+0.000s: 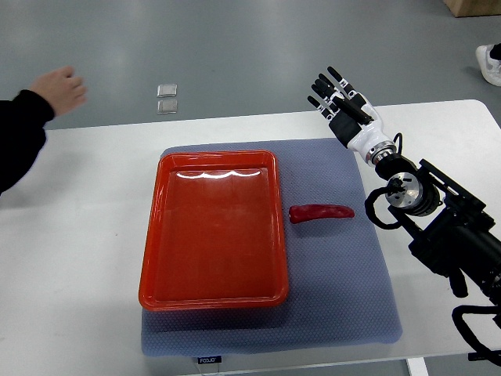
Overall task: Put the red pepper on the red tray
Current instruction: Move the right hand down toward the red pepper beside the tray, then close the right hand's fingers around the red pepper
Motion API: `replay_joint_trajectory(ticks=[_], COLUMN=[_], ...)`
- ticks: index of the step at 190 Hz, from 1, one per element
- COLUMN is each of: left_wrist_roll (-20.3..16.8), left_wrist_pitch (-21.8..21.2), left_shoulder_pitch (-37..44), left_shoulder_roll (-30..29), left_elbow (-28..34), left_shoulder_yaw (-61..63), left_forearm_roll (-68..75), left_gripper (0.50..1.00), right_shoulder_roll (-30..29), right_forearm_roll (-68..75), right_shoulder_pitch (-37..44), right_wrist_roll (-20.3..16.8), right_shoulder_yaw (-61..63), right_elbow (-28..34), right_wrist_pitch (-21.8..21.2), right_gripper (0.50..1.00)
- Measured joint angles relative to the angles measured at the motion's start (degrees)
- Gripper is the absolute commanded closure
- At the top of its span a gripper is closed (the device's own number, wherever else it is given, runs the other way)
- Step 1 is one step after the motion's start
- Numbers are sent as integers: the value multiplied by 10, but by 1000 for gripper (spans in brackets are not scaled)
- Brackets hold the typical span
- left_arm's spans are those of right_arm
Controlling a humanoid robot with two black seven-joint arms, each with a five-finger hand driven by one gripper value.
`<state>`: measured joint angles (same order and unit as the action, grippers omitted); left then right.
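Not started yet: red pepper (321, 212) lying on the gray mat (329, 274), just beside the red tray (153, 235), not in it. Right hand (338, 100) up high, far from the pepper, fingers spread, holding nothing. Next, probably: reach down, grab, lift over the tray's edge. Long, shiny, a bit bent.
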<state>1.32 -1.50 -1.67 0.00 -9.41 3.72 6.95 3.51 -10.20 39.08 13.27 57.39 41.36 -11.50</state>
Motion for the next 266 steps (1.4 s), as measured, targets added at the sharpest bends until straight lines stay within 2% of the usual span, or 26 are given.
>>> replay_joint_trajectory(ticks=[68, 104, 125, 148, 165, 196, 212, 266], left_wrist_roll=[-5, -6, -6, -6, -6, -6, -6, -5], left_wrist_pitch=[0, 0, 0, 0, 0, 0, 1, 2], left_shoulder_pitch=[0, 0, 0, 0, 0, 0, 0, 0], left_shoulder_roll=[0, 0, 0, 0, 0, 0, 0, 0], left_elbow=[0, 0, 0, -1, -2, -2, -2, -1], left_shoulder_yaw=[0, 0, 0, 0, 0, 1, 1, 1], left_forearm_roll=[0, -1, -1, 0, 0, 0, 0, 0], left_gripper=[500, 500, 500, 500, 500, 500, 500, 500], right_shoulder_roll=[5, 48, 86, 146, 195, 248, 256, 252], right_forearm_roll=[-1, -59, -142, -275, -375, -459, -473, -501], right_shoulder_pitch=[11, 44, 77, 120, 156, 180, 178, 139], right_wrist_roll=[0, -1, -2, -14, -19, -28, -30, -30], right_shoulder_yaw=[-21, -91, -162, -268, -364, -454, -471, -483], right_elbow=[0, 5, 14, 58, 118, 215, 231, 235], right_wrist_pitch=[-3, -13, -27, -39, -40, -42, -37, 18], right_gripper=[589, 591, 591, 591, 589, 591, 591, 593])
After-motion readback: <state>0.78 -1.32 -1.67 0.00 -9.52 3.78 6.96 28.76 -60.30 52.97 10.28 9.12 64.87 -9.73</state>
